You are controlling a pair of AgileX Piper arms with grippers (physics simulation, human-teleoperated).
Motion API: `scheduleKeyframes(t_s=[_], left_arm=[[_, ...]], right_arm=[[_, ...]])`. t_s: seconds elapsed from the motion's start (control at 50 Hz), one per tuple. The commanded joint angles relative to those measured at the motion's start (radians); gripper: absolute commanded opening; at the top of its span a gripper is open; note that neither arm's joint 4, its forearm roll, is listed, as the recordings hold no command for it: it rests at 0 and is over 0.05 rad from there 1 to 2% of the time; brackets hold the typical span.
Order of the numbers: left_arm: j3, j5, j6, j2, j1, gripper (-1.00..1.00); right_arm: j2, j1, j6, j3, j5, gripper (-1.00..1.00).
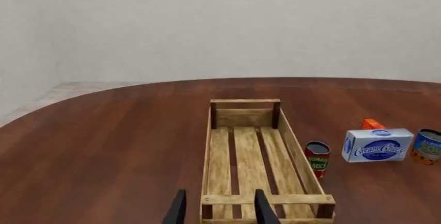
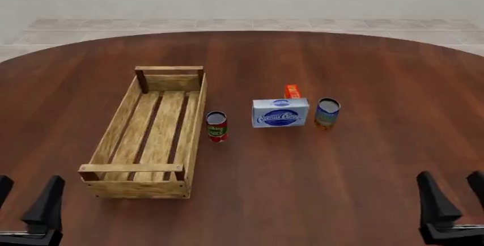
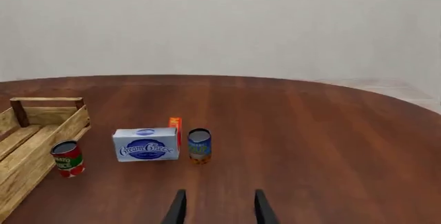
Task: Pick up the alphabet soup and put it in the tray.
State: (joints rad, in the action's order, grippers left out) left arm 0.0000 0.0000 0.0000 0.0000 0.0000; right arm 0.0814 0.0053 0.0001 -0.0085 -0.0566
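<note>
The alphabet soup [image 2: 327, 113] stands upright on the table [image 2: 378, 59], toward the middle and a little to the right-hand side, well apart from both near-edge corners where the arms wait. Just beside it on its left sits a blue-white cream cheese box [image 2: 280, 113], close enough that I cannot tell whether they touch, with a small orange carton [image 2: 292, 90] behind the box toward the far edge. Further left, a red-and-green can [image 2: 217, 126] stands just beside the tray's long right side.

The right gripper [image 2: 454, 200] rests near the table's near right edge with its jaws apart and nothing between them; the left gripper [image 2: 26, 203] is at the near left edge, likewise spread and empty.

The likely trouble is the neighbour: jaws closing across the soup from the side could catch the cream cheese box and shove it, or knock the can over. Reaching for the red-and-green can by mistake is the other risk, since it is the one nearest the tray.

The tray [image 2: 117, 122] lies on the left part of the table, long axis running from near edge to far edge, and holds nothing; its slatted bottom is bare.
</note>
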Motion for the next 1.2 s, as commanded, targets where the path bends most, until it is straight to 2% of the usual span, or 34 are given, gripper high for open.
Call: scheduleKeyframes(t_s=[0.02,0.04,0.06,0.08,0.1,0.14,0.2,0.26,0.3,0.34,0.36,0.44,0.5,0.6,0.76,0.88,0.98,1.2], left_arm=[[0.0,0.0,0.0,0.0,0.0,1.0],[0.0,0.0,0.0,0.0,0.0,1.0],[0.0,0.0,0.0,0.0,0.0,1.0],[0.0,0.0,0.0,0.0,0.0,1.0],[0.0,0.0,0.0,0.0,0.0,1.0],[0.0,0.0,0.0,0.0,0.0,1.0],[0.0,0.0,0.0,0.0,0.0,1.0],[0.0,0.0,0.0,0.0,0.0,1.0],[0.0,0.0,0.0,0.0,0.0,1.0],[0.0,0.0,0.0,0.0,0.0,1.0],[0.0,0.0,0.0,0.0,0.0,1.0],[0.0,0.0,0.0,0.0,0.0,1.0],[0.0,0.0,0.0,0.0,0.0,1.0],[0.0,0.0,0.0,0.0,0.0,1.0],[0.0,0.0,0.0,0.0,0.0,1.0],[0.0,0.0,0.0,0.0,0.0,1.0],[0.0,0.0,0.0,0.0,0.0,1.0],[0.0,0.0,0.0,0.0,0.0,1.0]], right_arm=[[-0.081,0.015,-0.01,-0.036,0.065,1.0],[-0.081,-0.024,0.029,-0.041,0.076,1.0],[-0.078,-0.024,0.046,-0.045,0.101,1.0],[-0.077,0.039,0.042,-0.051,0.097,1.0],[-0.063,0.011,0.002,-0.055,0.103,1.0],[-0.041,0.014,0.018,-0.064,0.093,1.0],[0.007,0.023,0.013,-0.094,0.083,1.0],[0.018,0.093,0.057,-0.133,0.091,1.0],[0.205,0.096,0.035,-0.153,0.029,1.0],[0.25,0.107,0.077,-0.19,0.039,1.0],[0.263,0.114,0.081,-0.203,0.045,1.0],[0.318,0.099,0.02,-0.284,0.089,1.0],[0.35,0.114,0.023,-0.329,0.114,1.0],[0.448,0.168,0.067,-0.406,0.136,1.0],[0.604,0.171,0.023,-0.512,0.156,1.0],[0.724,0.207,0.024,-0.589,0.168,1.0],[0.864,0.234,0.061,-0.636,0.143,1.0],[1.036,0.22,0.023,-0.785,0.196,1.0]])
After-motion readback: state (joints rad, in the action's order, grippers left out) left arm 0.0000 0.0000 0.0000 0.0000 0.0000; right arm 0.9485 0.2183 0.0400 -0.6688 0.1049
